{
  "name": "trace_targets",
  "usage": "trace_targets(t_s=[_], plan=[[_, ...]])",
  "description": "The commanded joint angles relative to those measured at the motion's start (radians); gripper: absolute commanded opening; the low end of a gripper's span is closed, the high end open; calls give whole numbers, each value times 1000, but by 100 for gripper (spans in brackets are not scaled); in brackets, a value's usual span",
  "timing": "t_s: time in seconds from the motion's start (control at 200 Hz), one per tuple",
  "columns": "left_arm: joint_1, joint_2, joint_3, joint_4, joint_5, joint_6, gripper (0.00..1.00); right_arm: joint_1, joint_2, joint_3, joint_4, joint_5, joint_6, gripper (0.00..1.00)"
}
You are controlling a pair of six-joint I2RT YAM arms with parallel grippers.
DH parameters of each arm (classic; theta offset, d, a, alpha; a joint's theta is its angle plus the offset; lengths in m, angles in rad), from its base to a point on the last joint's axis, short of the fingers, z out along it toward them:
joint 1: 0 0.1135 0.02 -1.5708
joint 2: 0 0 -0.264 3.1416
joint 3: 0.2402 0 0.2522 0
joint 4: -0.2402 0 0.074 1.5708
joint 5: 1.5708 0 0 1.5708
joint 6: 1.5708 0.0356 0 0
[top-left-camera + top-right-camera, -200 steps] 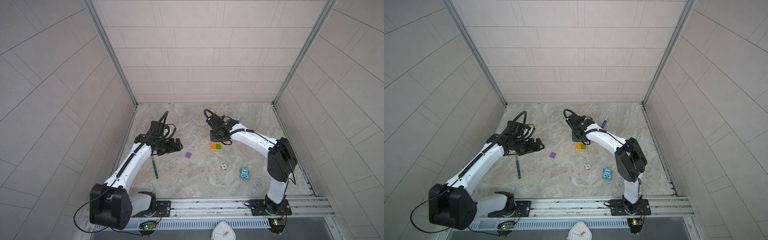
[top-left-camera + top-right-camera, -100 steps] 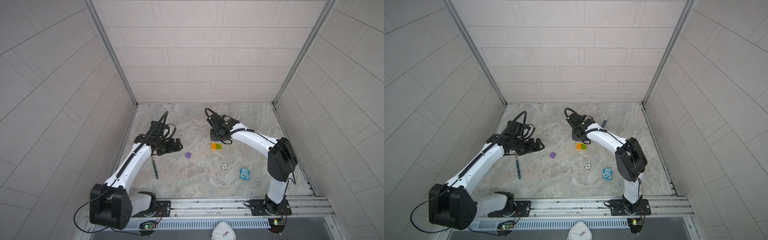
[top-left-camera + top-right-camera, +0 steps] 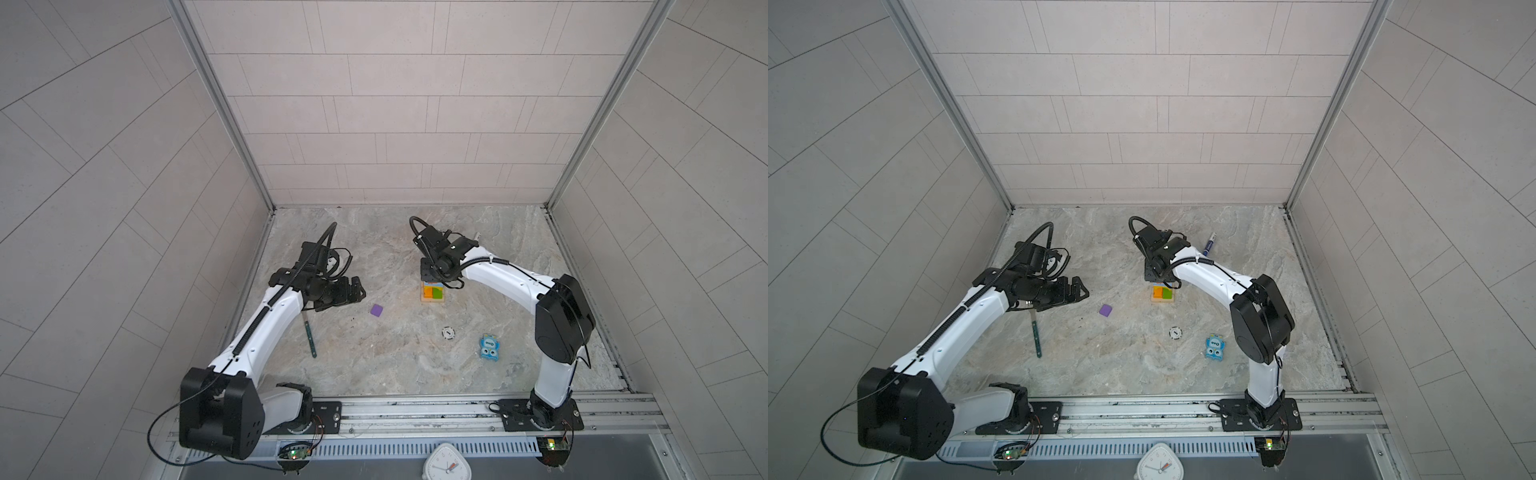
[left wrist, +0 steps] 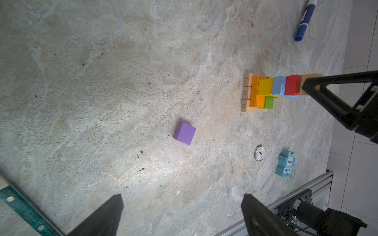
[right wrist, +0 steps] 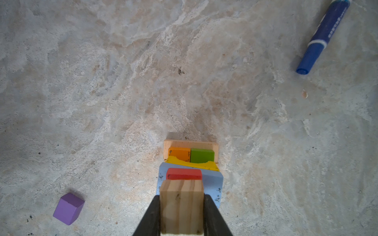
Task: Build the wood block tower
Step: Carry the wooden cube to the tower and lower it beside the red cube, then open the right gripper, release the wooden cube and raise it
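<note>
Clamping both sides of the striped natural cube [image 5: 181, 212], your right gripper [image 5: 181, 196] holds it on the red cube [image 5: 184, 174] at the top of the tower [image 4: 266, 92]; below sit the blue block [image 5: 213, 181], the yellow bar [image 5: 210, 165], the orange bar [image 5: 179, 154] and green bar [image 5: 202, 155], then the tan base [image 5: 191, 144] on the stone table [image 5: 122, 81]; your left gripper [image 4: 181, 196] hangs wide open and empty, well apart from the tower; the purple cube [image 4: 184, 133] lies loose on the table between them.
</note>
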Motion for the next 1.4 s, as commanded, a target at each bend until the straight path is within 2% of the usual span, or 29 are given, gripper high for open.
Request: trace_targets(t_s=[0.0, 0.741, 1.216, 1.396], plan=[[5, -12, -9, -4, 2, 1, 97, -1, 6, -9, -4, 16, 16, 33], [5, -13, -11, -6, 0, 2, 97, -1, -1, -7, -2, 14, 11, 38], [5, -9, -9, -6, -6, 0, 97, 32, -99, 25, -42, 66, -84, 58], [5, -10, -8, -7, -22, -4, 97, 62, -120, 41, -67, 75, -136, 62]])
